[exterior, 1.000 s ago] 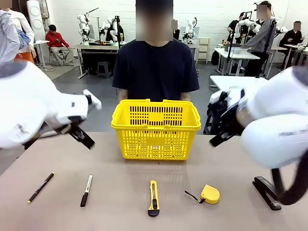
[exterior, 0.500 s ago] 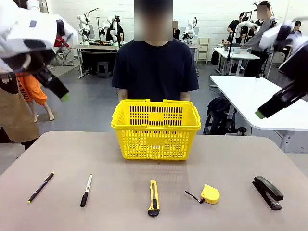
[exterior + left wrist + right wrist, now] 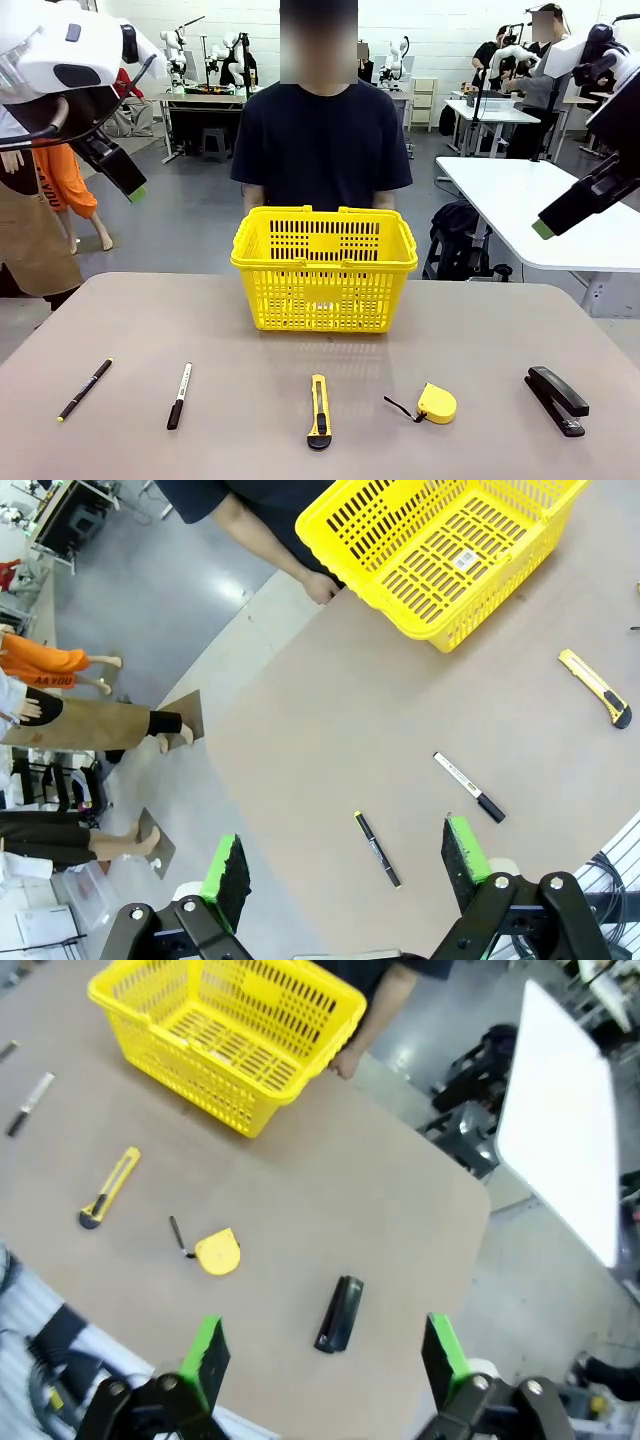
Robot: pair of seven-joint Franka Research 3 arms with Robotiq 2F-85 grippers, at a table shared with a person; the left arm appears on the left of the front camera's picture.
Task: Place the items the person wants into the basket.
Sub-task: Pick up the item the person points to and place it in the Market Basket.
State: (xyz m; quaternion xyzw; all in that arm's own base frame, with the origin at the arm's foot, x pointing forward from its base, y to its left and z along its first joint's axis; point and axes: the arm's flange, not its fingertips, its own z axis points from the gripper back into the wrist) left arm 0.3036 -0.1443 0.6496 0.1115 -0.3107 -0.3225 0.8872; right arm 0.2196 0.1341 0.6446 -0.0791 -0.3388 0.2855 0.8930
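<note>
Basket (image 3: pixel 470 595) far side, person's hand (image 3: pixel 320 587) poss. touching it

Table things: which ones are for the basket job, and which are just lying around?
For the job: yellow basket, box cutter, black stapler, white marker with black cap.
Just lying about: thin black pen, yellow tape measure.

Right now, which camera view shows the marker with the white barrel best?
The left wrist view: the marker lies whole and sharp, its white barrel and black cap both clear. The front view shows it too, but smaller, left of the box cutter. The right wrist view catches it blurred near the picture's left edge.
</note>
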